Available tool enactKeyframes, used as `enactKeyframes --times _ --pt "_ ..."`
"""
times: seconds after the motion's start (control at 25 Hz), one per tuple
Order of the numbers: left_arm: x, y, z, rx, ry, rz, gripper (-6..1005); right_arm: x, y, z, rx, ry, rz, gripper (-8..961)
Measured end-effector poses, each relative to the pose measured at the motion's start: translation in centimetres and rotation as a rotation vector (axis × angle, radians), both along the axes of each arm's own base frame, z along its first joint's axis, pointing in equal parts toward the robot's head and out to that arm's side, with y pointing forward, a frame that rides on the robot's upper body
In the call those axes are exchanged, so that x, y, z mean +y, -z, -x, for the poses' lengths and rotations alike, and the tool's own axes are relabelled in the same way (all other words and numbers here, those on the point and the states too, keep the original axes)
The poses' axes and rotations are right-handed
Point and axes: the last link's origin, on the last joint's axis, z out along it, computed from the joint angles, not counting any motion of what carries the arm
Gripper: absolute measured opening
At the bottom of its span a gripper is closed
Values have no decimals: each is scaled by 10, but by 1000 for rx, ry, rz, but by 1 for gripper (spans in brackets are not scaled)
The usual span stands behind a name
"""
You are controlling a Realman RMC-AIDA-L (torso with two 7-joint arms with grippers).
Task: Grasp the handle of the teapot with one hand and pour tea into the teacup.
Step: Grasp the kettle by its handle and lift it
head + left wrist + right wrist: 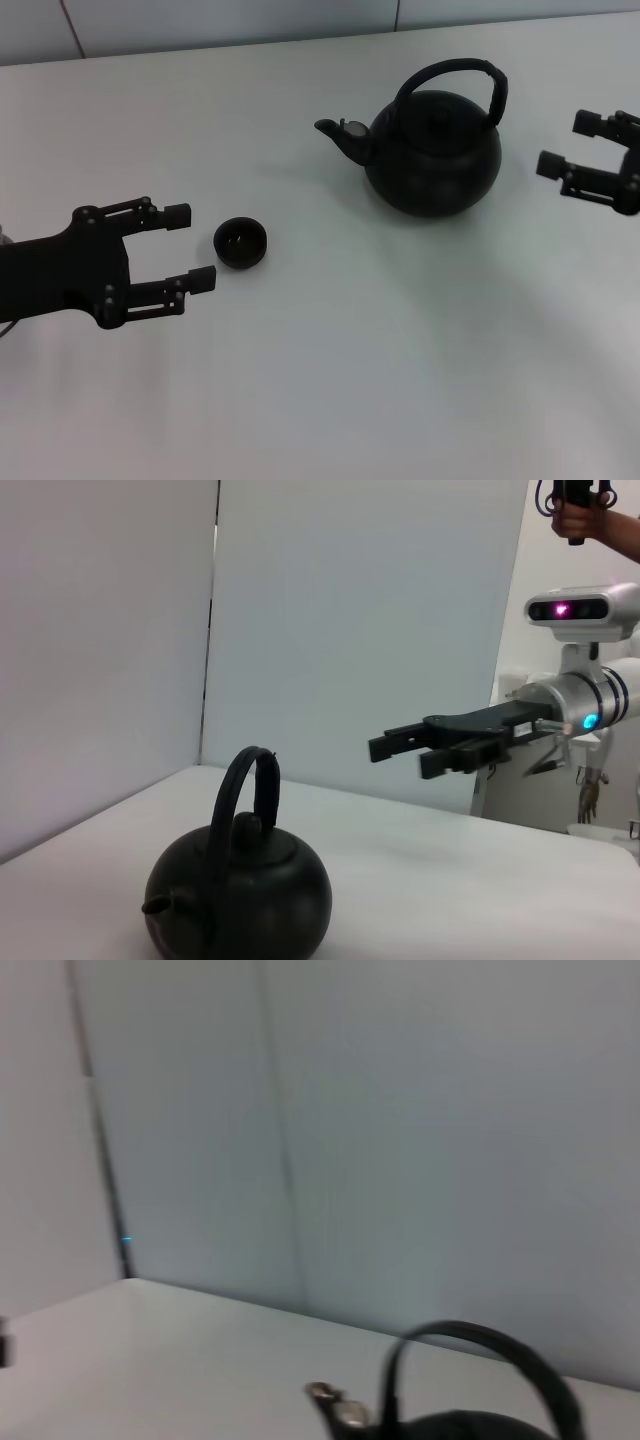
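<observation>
The matte-black teapot (pixel 435 155) stands upright at the back right of the white table, spout towards my left. Its arched handle (pixel 452 72) rises over the lid. The small black teacup (pixel 241 243) sits to the left of the teapot, well apart from it. My left gripper (pixel 192 246) is open, its fingers just left of the teacup, not touching it. My right gripper (pixel 567 143) is open and empty, a little to the right of the teapot. The left wrist view shows the teapot (pixel 240 892), its handle (pixel 247 785) and the right gripper (pixel 402 756) beyond. The right wrist view shows the handle (pixel 505 1352) and spout tip (pixel 335 1408).
The white table (pixel 350 380) stretches wide in front. A pale wall (pixel 200 20) runs along its far edge. In the left wrist view, white panels (pixel 350 630) stand behind the table and a person's hand (pixel 590 515) shows at the top corner.
</observation>
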Motion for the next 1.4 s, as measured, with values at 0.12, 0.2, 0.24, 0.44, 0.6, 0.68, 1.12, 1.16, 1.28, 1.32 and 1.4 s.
enactKeyframes --times 0.12,0.2,0.24,0.44,0.6,0.68,1.12,1.16,1.28,1.32,1.4 --pt "1 1 0 3 0 -1 765 12 8 -2 19 34 -13 825" --pt "1 1 -1 3 0 -2 765 21 15 -1 29 40 -17 825" --pt "1 1 -1 3 0 -2 765 25 18 0 28 41 -20 825" --pt "1 3 -2 0 -1 -2 765 46 31 2 16 67 -36 825" --pt "1 4 -2 -2 -2 -1 764 58 35 4 -1 81 -53 825" --pt "1 4 -2 -3 -4 -3 764 63 36 4 -5 92 -61 825" --pt "8 6 -4 10 -12 -28 764 80 37 3 5 136 -140 825" --pt "9 6 -5 11 -10 -29 764 82 37 3 2 141 -143 825" --pt "11 6 -6 12 -7 -31 764 85 36 1 -10 162 -156 825" --pt "11 6 -6 13 -7 -32 764 86 36 0 -12 169 -159 825" --pt "13 6 -6 15 -7 -35 764 88 37 0 -14 179 -161 825"
